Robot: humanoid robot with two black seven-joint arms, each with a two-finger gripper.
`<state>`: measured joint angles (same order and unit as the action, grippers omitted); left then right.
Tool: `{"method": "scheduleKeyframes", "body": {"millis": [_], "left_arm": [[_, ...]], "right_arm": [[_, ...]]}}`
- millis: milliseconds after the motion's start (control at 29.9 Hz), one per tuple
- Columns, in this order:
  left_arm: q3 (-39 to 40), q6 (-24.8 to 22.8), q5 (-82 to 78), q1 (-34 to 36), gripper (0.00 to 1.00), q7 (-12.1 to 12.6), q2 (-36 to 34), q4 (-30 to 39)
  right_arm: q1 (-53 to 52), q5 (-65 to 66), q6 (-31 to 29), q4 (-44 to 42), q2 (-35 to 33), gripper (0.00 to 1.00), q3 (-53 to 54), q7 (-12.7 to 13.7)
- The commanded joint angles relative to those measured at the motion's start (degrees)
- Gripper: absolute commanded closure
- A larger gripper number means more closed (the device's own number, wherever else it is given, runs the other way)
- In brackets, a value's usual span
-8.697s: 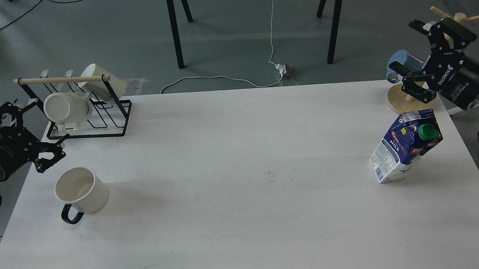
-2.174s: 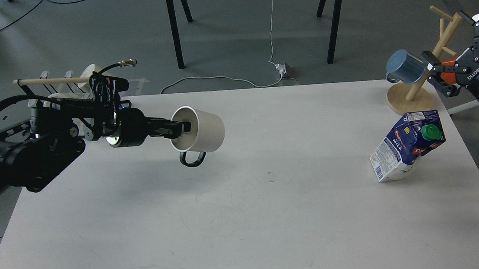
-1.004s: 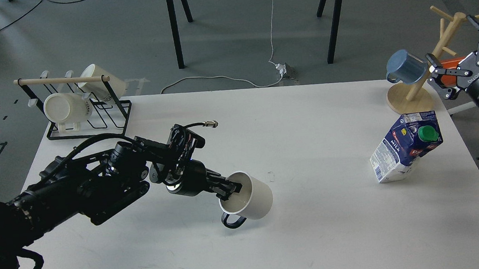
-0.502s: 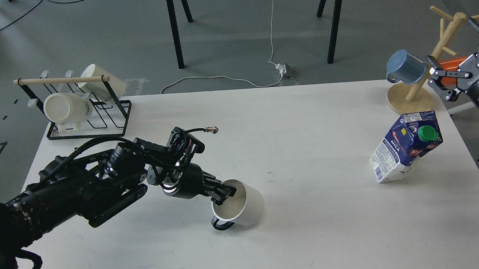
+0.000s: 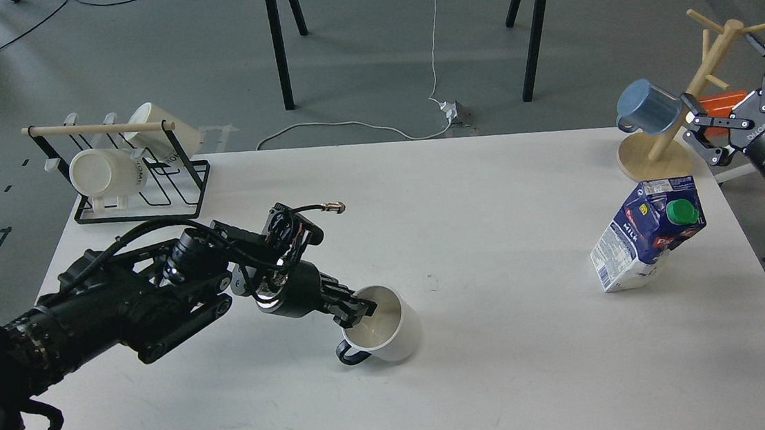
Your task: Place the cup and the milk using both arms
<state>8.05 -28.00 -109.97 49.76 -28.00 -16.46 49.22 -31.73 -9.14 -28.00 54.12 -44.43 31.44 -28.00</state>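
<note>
A white cup [image 5: 386,325] with a black handle stands near the middle of the white table [image 5: 480,386], tilted slightly. My left gripper [image 5: 356,309] is shut on the cup's rim, one finger inside it. A blue and white milk carton [image 5: 644,234] with a green cap stands upright near the table's right edge. My right gripper [image 5: 697,132] is open and empty, off the table's right side, above and behind the carton, next to the wooden mug tree.
A black wire rack [image 5: 136,174] with two white mugs stands at the back left. A wooden mug tree [image 5: 666,138] with a blue mug [image 5: 646,106] stands at the back right. Table legs and cables are on the floor behind.
My left arm carried the cup from the left side to the table's middle and lowered it. The right gripper drew back a little to the right. The carton has not moved.
</note>
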Motion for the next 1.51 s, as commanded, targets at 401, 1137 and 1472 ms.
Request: {"method": "scheduleKeyframes", "body": {"millis": [401, 1137, 1472], "left_arm": [[4.7, 0.0, 9.8, 0.1, 0.03, 0.0, -4.2, 0.1], [27.9, 0.0, 66.1, -13.3, 0.01, 0.0, -19.9, 0.0], [34.0, 0.0, 66.4, -19.3, 0.01, 0.0, -20.3, 0.0]], "right_arm": [[0.0, 2.0, 0.0, 0.5, -0.5, 0.01, -0.5, 0.0], [1.2, -33.3, 0.0, 22.2, -14.8, 0.01, 5.0, 0.0], [3.6, -48.3, 0.0, 32.1, -28.2, 0.01, -4.9, 0.0]]}}
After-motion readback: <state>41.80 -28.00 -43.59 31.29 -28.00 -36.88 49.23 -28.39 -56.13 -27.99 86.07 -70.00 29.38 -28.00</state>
